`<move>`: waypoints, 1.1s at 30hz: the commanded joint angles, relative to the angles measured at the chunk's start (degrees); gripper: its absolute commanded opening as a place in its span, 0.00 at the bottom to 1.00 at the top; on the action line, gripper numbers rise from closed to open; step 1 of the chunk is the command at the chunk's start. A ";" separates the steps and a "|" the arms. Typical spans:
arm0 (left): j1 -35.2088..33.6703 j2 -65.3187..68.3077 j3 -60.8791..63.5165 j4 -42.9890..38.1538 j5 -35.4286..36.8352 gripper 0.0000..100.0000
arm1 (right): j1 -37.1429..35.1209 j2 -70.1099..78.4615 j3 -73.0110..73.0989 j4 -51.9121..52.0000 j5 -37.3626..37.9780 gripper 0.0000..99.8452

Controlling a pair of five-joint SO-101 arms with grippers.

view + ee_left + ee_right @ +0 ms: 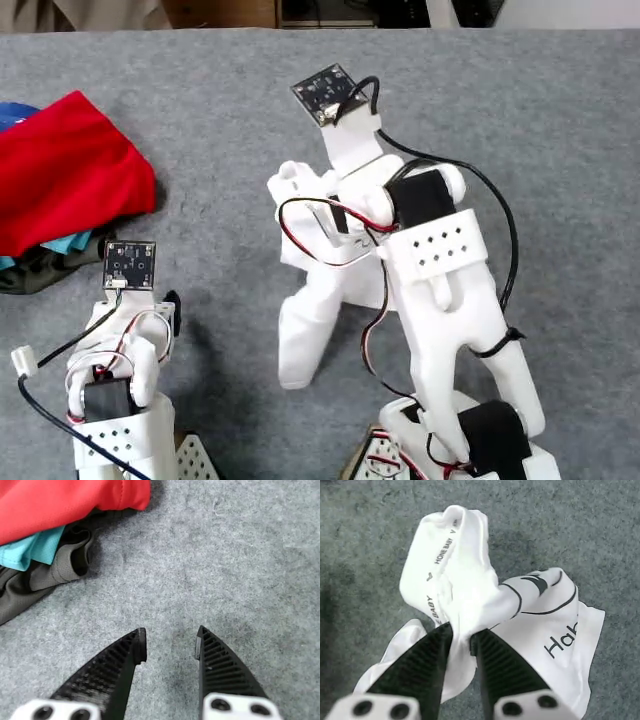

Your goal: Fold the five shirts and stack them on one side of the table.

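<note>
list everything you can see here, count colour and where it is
red shirt: 1, red, top of the pile on the left arm's side of the table
teal shirt: 1, teal, under the red shirt
dark shirt: 1, dark olive-black, bottom of the pile
blue cloth: 1, blue, at the pile's far edge, mostly hidden
white shirt: 1, white with dark print, crumpled mid-table
table: 1, grey
left gripper: 1, black, open, over bare table beside the pile
right gripper: 1, black, shut on the white shirt

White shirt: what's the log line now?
right end effector: shut on white shirt | left end effector: open, empty | red shirt: on pile
</note>
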 commanded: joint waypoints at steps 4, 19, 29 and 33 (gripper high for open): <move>0.70 -0.13 0.79 0.35 -0.26 0.17 | 9.80 -1.54 14.20 -19.60 0.44 0.00; 0.97 -0.40 0.79 7.12 -0.35 0.17 | 25.54 -1.89 31.16 -30.68 28.92 0.01; -5.54 -0.31 0.09 3.34 -0.53 0.17 | 35.21 -1.98 20.26 -20.92 35.16 0.34; -13.36 -0.22 -3.78 3.52 -2.64 0.17 | 35.21 -2.51 11.91 -10.64 36.40 0.33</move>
